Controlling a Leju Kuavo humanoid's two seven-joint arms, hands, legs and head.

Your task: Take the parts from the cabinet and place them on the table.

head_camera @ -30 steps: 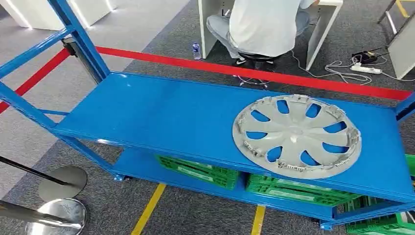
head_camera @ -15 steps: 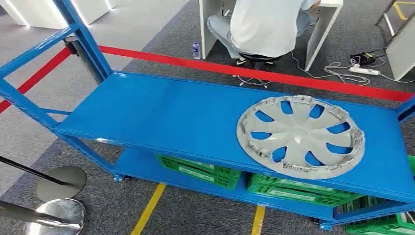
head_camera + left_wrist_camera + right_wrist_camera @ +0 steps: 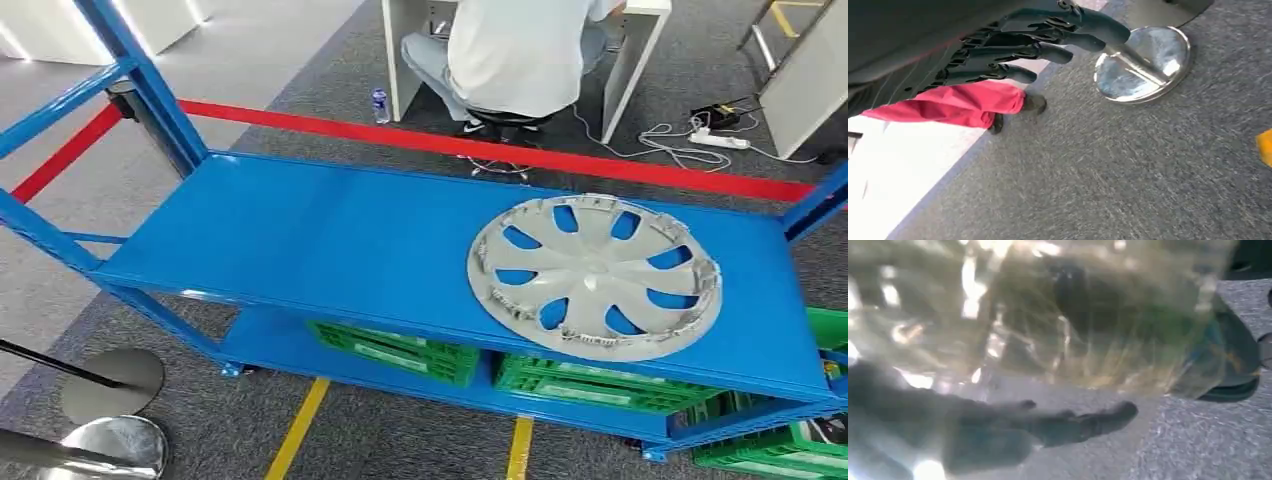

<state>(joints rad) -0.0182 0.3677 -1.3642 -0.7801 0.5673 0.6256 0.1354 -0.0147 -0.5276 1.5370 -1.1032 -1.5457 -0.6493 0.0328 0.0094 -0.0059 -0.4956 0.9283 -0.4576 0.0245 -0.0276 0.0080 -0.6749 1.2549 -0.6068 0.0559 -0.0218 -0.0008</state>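
A grey plastic wheel cover (image 3: pixel 595 277) lies flat on the right part of the blue cabinet's top shelf (image 3: pixel 330 240). My left hand (image 3: pixel 1018 50) hangs over grey carpet, its dark fingers stretched out and apart, with nothing in them. In the blurred right wrist view, my right hand (image 3: pixel 1048 427) also shows straight fingers above the carpet and holds a clear, crinkled plastic bag. The bag covers the upper part of that picture.
Green crates (image 3: pixel 395 350) (image 3: pixel 590 385) stand on the lower shelf, another (image 3: pixel 790 450) on the floor at the right. Red barrier tape (image 3: pixel 480 150) runs behind the cabinet, and a person (image 3: pixel 520 50) sits beyond it. Chrome stanchion bases (image 3: pixel 110 380) (image 3: pixel 1143 62) stand at my left. Red trousers (image 3: pixel 953 105) are nearby.
The whole head picture has shifted a little, so the camera moved. The wheel cover keeps its place on the shelf.
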